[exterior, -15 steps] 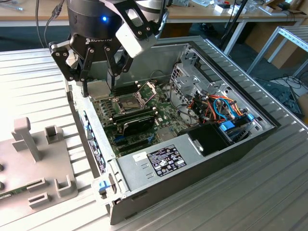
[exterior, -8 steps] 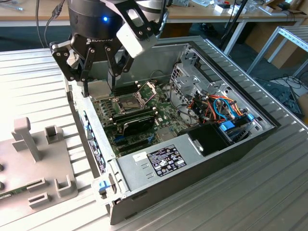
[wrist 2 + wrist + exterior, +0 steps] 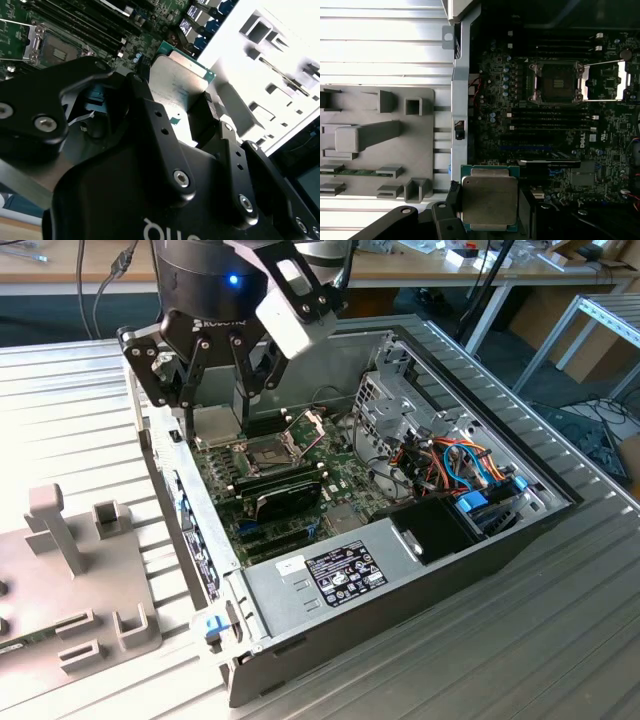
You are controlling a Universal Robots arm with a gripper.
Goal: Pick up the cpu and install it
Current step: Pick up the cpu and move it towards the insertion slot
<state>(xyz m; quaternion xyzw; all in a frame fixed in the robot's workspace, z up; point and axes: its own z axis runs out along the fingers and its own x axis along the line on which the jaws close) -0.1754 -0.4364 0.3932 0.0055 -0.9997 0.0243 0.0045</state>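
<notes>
Hand (image 3: 489, 207) clamped on the cpu (image 3: 489, 196), gripped by two opposite edges, held above the motherboard (image 3: 545, 140)

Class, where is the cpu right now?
In the first wrist view the cpu is clamped in the gripper, held over the motherboard edge by the case wall, apart from the open socket.

The arm comes down from above with its gripper (image 3: 215, 400) pointing downward. Its black fingers (image 3: 152, 120) are closed on opposite edges of the cpu (image 3: 489, 202), held flat between them, metal top toward the wrist.
</notes>
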